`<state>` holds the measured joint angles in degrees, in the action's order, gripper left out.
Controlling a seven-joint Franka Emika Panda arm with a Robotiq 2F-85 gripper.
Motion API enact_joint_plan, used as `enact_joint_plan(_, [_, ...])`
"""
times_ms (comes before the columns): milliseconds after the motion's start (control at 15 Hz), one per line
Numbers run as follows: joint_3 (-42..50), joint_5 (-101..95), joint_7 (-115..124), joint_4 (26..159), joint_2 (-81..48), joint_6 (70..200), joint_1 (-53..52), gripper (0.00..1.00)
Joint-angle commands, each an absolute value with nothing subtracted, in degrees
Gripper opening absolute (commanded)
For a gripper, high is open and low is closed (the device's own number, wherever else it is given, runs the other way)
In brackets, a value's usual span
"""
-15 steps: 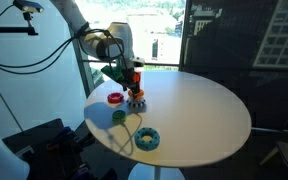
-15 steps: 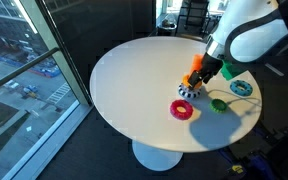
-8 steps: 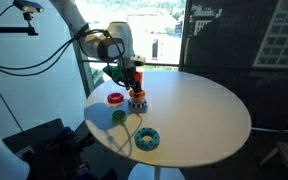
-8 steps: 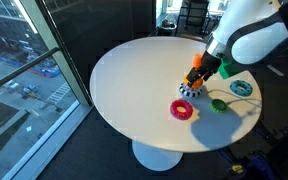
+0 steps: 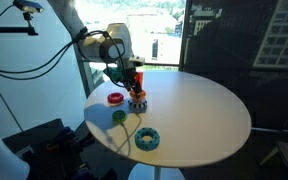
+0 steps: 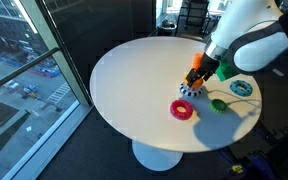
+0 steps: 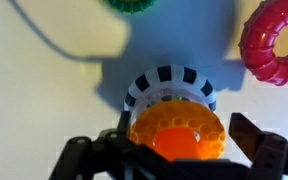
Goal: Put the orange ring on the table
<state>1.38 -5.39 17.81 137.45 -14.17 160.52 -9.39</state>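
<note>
In the wrist view the orange ring (image 7: 177, 133) sits on top of the black-and-white striped base (image 7: 171, 88), and the peg itself sticks up through it. My gripper (image 7: 174, 152) is open, with one finger on each side of the ring and a small gap showing on the right. In both exterior views the gripper (image 5: 133, 79) (image 6: 200, 72) hangs low over the base (image 5: 137, 101) (image 6: 187, 91), with the orange ring (image 5: 137, 75) (image 6: 195, 76) between its fingers. The base stands on the round white table (image 5: 204, 110) (image 6: 134, 80).
A red ring (image 5: 115, 98) (image 6: 182, 110) (image 7: 274, 45) lies just beside the base. A green ring (image 5: 119, 116) (image 6: 219, 104) and a blue ring (image 5: 147, 139) (image 6: 242, 87) lie near the table's edge. Windows stand close to the table.
</note>
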Motion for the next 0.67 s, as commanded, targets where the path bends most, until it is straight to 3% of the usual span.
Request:
enact_joint_plan(0, [3.4, -8.8, 22.0, 137.4, -14.6, 161.4, -11.3, 1.00])
enact_joint_plan(600, [5.1, -10.0, 25.2, 137.4, -16.1, 164.9, -13.2, 1.00])
